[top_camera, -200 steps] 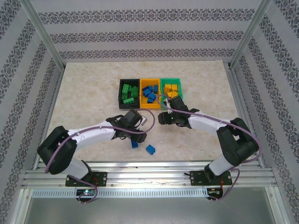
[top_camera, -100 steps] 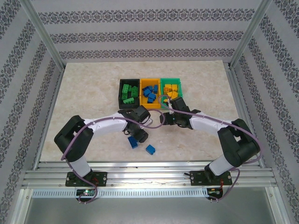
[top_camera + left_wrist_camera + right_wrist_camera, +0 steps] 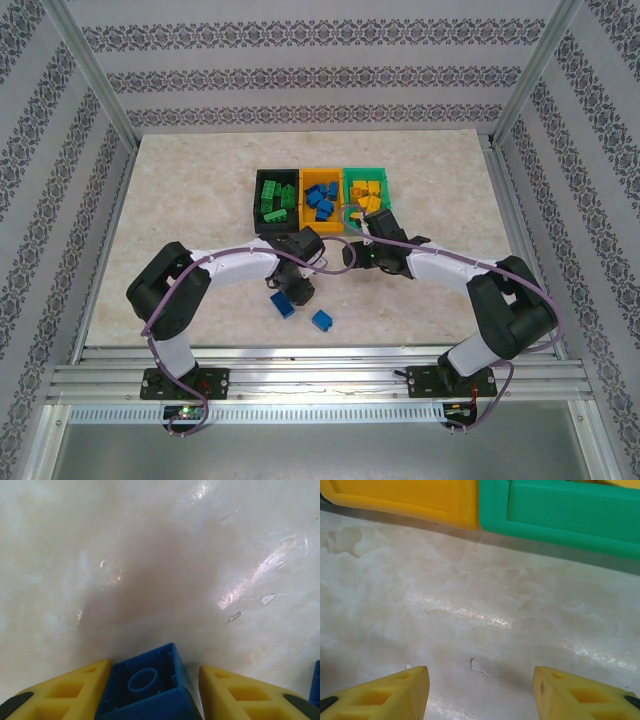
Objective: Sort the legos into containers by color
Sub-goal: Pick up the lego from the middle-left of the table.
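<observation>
— Well, what is framed by the left claw [image 3: 155, 666]?
— A glossy blue brick [image 3: 145, 690], hollow underside seen, is set between its yellow fingers [image 3: 75, 690]; whether it is clamped cannot be told.
— And the right claw [image 3: 481, 672]?
— It is spread over the marbled table [image 3: 485, 605]; the smooth orange bin [image 3: 405, 497] and green bin [image 3: 560, 510] are seen just ahead.

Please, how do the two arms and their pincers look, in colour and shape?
Both the left arm and the right arm have white links between black joints, with a purple cable along each. The left pincer and the right pincer have yellow wedge-shaped fingers with shallow hollows and black outer corners.
</observation>
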Robot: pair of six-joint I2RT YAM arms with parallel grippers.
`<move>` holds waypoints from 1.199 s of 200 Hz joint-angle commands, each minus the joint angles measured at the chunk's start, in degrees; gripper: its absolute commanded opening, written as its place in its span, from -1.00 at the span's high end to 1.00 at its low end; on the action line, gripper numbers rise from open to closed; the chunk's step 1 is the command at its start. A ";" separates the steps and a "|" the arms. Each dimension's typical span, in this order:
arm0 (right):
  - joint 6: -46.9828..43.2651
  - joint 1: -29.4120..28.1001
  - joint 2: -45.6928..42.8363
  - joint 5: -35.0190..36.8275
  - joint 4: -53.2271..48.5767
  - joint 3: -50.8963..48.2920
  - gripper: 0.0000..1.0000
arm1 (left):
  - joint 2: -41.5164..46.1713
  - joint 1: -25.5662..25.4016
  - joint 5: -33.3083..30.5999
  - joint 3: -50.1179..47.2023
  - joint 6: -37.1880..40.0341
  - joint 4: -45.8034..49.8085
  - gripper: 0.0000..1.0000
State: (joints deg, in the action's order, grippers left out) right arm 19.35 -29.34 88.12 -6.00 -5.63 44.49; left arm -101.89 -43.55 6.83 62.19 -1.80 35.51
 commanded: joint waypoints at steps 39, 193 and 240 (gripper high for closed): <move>0.53 0.69 -0.59 0.30 1.10 -0.82 -0.15 | -0.61 -0.83 1.35 1.18 -0.82 0.39 0.28; 0.96 3.24 -3.52 -0.04 1.25 -4.75 -0.16 | 2.33 -0.83 -4.61 6.56 -6.53 -8.20 0.43; 1.15 3.79 -5.51 -0.02 1.21 -6.84 -0.16 | 3.89 0.12 -7.11 8.48 -8.32 -14.85 0.52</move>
State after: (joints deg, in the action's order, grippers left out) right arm 19.62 -26.33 84.33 -5.96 -4.43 39.07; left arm -100.05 -43.79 2.44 67.72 -7.97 26.17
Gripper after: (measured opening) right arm 0.577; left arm 0.331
